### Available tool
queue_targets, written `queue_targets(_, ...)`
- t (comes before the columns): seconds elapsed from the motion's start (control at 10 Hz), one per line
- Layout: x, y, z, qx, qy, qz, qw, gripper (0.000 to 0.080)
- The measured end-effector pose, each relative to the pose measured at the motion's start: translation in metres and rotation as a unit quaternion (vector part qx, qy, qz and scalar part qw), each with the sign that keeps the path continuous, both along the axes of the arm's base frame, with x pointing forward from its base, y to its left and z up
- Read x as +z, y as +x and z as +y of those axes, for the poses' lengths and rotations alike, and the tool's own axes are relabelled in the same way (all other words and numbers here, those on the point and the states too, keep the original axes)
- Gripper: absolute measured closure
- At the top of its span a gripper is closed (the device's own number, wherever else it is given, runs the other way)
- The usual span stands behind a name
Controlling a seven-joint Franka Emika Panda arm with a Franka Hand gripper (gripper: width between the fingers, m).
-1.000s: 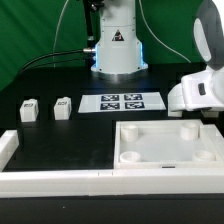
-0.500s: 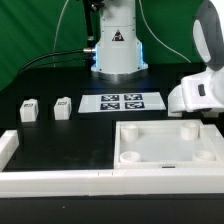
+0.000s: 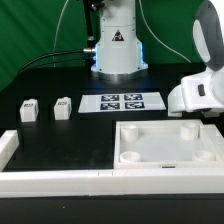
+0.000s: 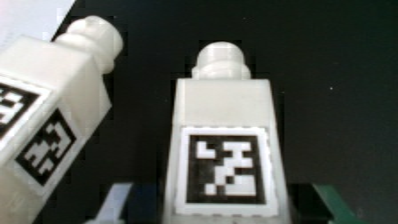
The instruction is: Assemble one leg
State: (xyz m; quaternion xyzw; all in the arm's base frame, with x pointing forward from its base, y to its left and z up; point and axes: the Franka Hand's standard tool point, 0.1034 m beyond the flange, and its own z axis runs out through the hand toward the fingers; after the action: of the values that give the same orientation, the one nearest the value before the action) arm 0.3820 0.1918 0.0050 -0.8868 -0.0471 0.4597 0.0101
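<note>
Nearest, a white raised border [image 3: 60, 180] runs along the table edge. Just behind it, on the exterior view's right, lies the large white tray-like piece [image 3: 165, 150] with its corner holes. Over that piece's far right corner hangs the arm's white housing [image 3: 200, 92] (the claw itself is hidden from this side). Farther back, on the exterior view's left, lie the leftmost leg [image 3: 28, 109] and, near it, the neighbouring leg [image 3: 63, 106], both flat with tags on top. The marker board [image 3: 132, 102] lies to their right, and the robot base [image 3: 117, 48] is farthest.

In the wrist view the gripper [image 4: 224, 205] is partly closed, stopped on the leg. Its dark fingers [image 4: 125, 203] flank the leg [image 4: 224, 120] and touch it on each side. A second leg [image 4: 54, 100] lies just beside it, apart.
</note>
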Motion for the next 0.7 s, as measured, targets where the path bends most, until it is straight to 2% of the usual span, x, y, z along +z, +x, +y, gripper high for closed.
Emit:
queue_targets(0.3, 0.004, 0.001, -0.002, 0.000, 0.001, 0.000, 1.000, 0.0507)
queue_targets(0.4, 0.012, 0.002, -0.005, 0.000, 0.000, 0.001, 1.000, 0.0507)
queue_targets(0.6, 0.040, 0.003, -0.015, -0.001, -0.004, 0.001, 1.000, 0.0506)
queue_targets(0.7, 0.053, 0.005, -0.021, 0.002, 0.001, 0.006, 1.000, 0.0506)
